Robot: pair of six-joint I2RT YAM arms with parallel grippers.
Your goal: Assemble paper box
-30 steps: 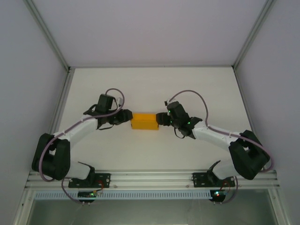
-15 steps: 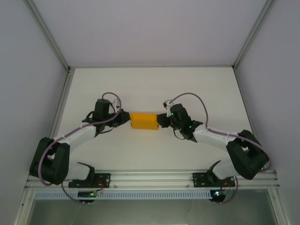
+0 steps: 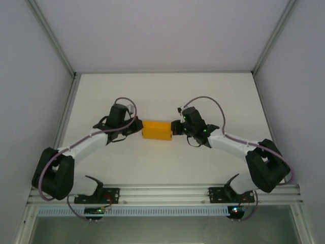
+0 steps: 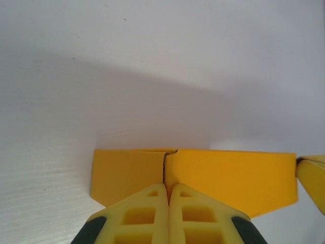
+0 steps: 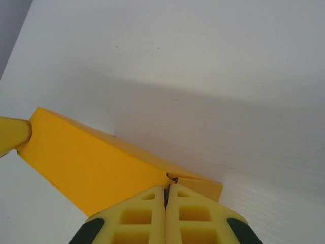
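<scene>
The white desk (image 3: 162, 96) carries the orange-yellow paper box (image 3: 156, 130) at its middle, well clear of every edge. The left tool (image 3: 138, 127), fingers pressed together, touches the box's left end. The right tool (image 3: 174, 128), likewise closed, touches its right end.

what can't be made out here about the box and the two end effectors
- Top external: the left end effector and right end effector cover both ends of the paper box, so contact is unclear.
- Left wrist: the shut fingertips hide the box's near edge; any pinched card is unseen.
- Right wrist: same there; the left edge cuts off the other end effector.
</scene>
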